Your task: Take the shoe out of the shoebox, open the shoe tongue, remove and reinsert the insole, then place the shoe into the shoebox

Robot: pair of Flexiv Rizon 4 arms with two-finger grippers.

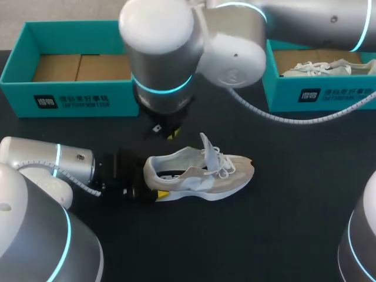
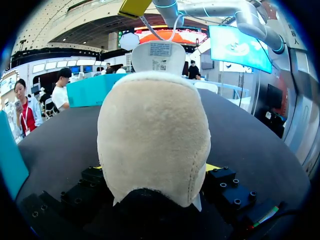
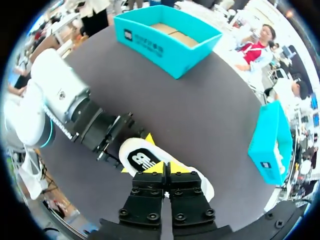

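A beige-and-white shoe [image 1: 205,176] stands upright on the black table, toe to the right, with its tongue [image 1: 205,147] pulled up. My left gripper [image 1: 155,183] is at the heel, one yellow-tipped finger on each side, holding it. That beige heel [image 2: 155,135] fills the left wrist view between the fingers. My right gripper [image 1: 170,134] comes in from the upper right and hangs over the heel end. In the right wrist view it [image 3: 167,168] is shut, its tips over the shoe's [image 3: 140,157] opening just ahead of the insole's dark logo. They pinch nothing.
An empty teal shoebox [image 1: 76,97] stands at the back left. A second teal box [image 1: 317,97] at the back right holds another shoe [image 1: 320,67]. My right arm's white cable [image 1: 282,117] droops in front of that box.
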